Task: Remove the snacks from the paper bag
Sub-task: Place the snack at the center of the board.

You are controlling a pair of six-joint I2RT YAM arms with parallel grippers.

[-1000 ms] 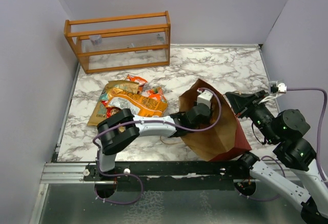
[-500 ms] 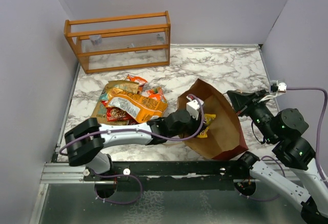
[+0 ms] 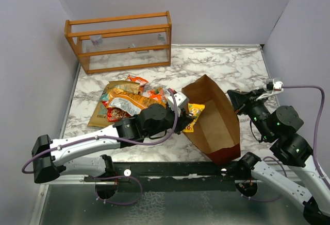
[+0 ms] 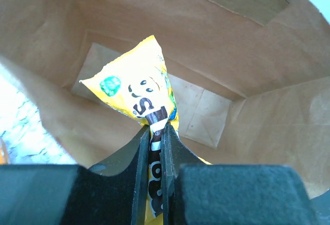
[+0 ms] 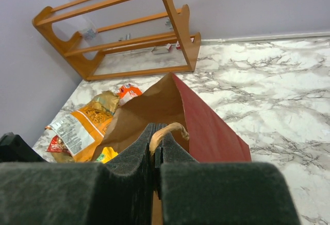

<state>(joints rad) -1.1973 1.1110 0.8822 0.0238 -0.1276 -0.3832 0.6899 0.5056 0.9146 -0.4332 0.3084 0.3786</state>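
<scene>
The dark red paper bag (image 3: 219, 127) stands open at centre right, its brown inside facing up; it also shows in the right wrist view (image 5: 206, 122) and the left wrist view (image 4: 247, 45). My left gripper (image 3: 181, 113) is shut on a yellow snack packet (image 3: 193, 116) at the bag's mouth; the packet (image 4: 139, 91) hangs between the jaws with the bag's inside behind it. My right gripper (image 3: 234, 99) is shut on the bag's cord handle (image 5: 167, 132), holding the upper edge. A pile of orange, red and gold snacks (image 3: 129, 104) lies left of the bag.
An orange wooden rack (image 3: 121, 42) stands at the back left, also in the right wrist view (image 5: 118, 29). Purple walls close in the marble table (image 3: 227, 65) on three sides. A metal rail (image 3: 154, 171) runs along the near edge.
My left gripper has drawn back leftward out of the bag, bringing the yellow packet to the bag's mouth. The bag has tilted slightly. The right gripper keeps its hold on the handle.
</scene>
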